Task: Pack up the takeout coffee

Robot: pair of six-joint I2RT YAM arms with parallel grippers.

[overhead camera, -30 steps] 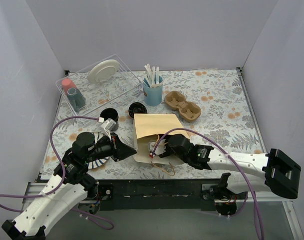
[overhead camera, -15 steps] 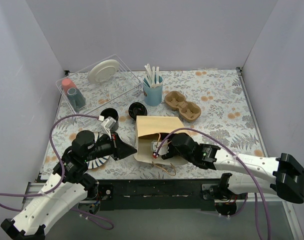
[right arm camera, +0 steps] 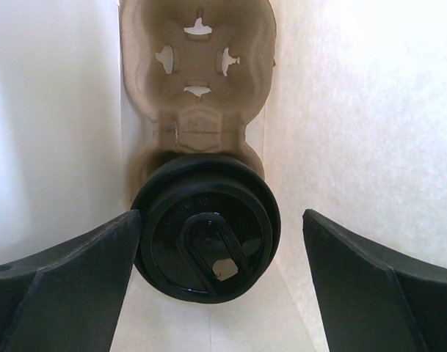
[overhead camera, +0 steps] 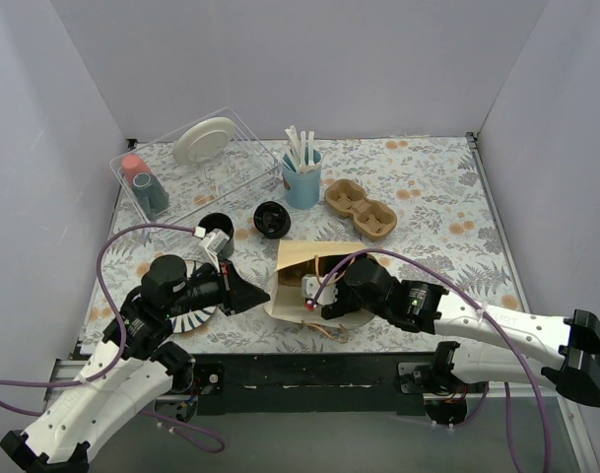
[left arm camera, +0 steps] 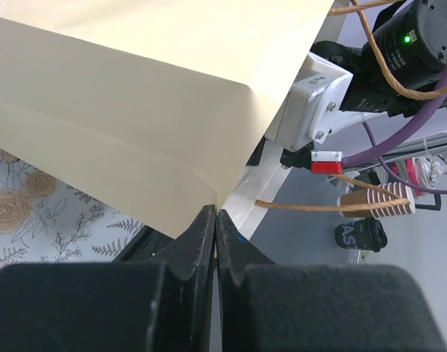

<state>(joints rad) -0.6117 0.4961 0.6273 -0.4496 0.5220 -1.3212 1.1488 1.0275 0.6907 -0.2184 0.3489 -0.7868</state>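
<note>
Deep inside the paper bag [right arm camera: 340, 110], the takeout coffee [right arm camera: 206, 235] between the wide-open right gripper's [right arm camera: 221, 218] fingers [right arm camera: 69, 286].

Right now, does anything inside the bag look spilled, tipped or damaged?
Nothing stands out. The takeout coffee sits lidded in the cup carrier inside the paper bag, with no spill visible. The carrier's other pocket is empty.

The left gripper [left arm camera: 216, 218] is pinching its black fingers together on the lower edge of a pale brown paper bag [left arm camera: 135, 110] that is filling the upper left. A floral tablecloth [left arm camera: 32, 213] is showing underneath, and the other arm's black wrist [left arm camera: 421, 37] is glowing green at the right.
</note>
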